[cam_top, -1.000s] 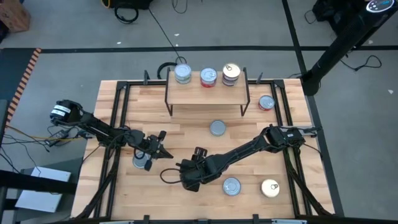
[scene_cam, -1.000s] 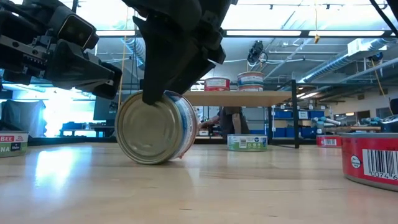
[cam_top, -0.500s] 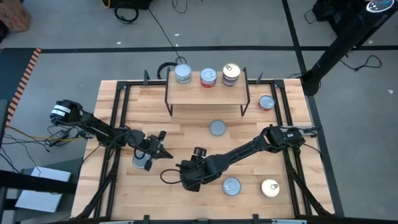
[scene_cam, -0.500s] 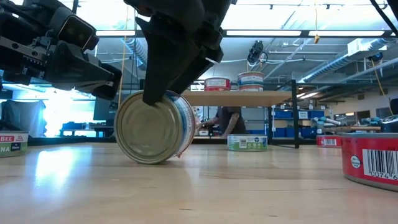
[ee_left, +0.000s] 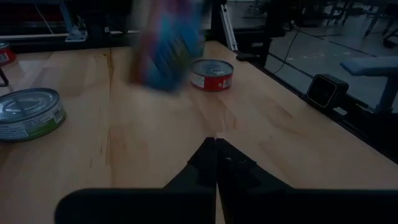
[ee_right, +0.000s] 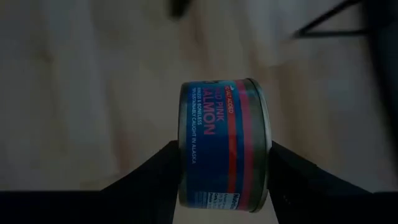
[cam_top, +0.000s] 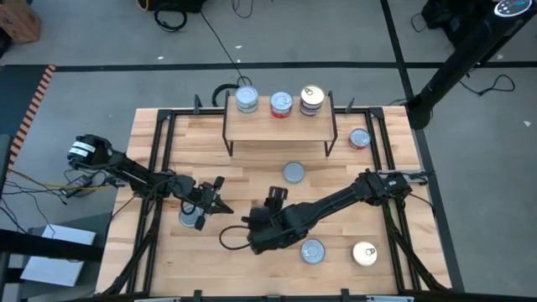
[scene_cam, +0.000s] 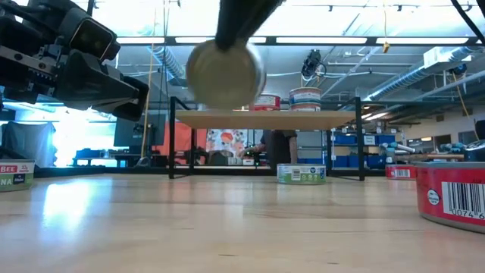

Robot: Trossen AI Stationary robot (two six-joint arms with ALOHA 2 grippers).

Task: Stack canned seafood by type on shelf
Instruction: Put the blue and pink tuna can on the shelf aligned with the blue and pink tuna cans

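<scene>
My right gripper (ee_right: pixel 225 163) is shut on a blue-labelled salmon tin (ee_right: pixel 221 118), which hangs in the air in front of the shelf (scene_cam: pixel 265 119) in the low view (scene_cam: pixel 226 73). In the high view the right arm hides this tin. The shelf (cam_top: pixel 279 126) stands at the table's far side and carries three stacks of tins: silver-blue (cam_top: pixel 246 99), red (cam_top: pixel 281 103) and gold-topped (cam_top: pixel 311 98). My left gripper (cam_top: pixel 215 198) waits shut at the table's left, touching nothing. My right gripper pinches the tin between its two fingers, one finger (ee_right: pixel 166 169) on each flat end, with the labelled wall (ee_right: pixel 205 134) facing the wrist camera. The fingers come slanting down from above. The tin is on edge, its axis level, lifted clear of the table.
Loose tins lie flat on the table: a silver-topped one (cam_top: pixel 294 173) in front of the shelf, a red one (cam_top: pixel 359 138) at the far right, a silver-blue one (cam_top: pixel 312 250) and a gold one (cam_top: pixel 364 253) near the front, one (cam_top: pixel 191 219) under the left arm.
My right gripper has risen and tipped, taking the salmon tin with it. The tin stood on its rim on the table a second ago and now hangs clear, level with the shelf top in the low view.
</scene>
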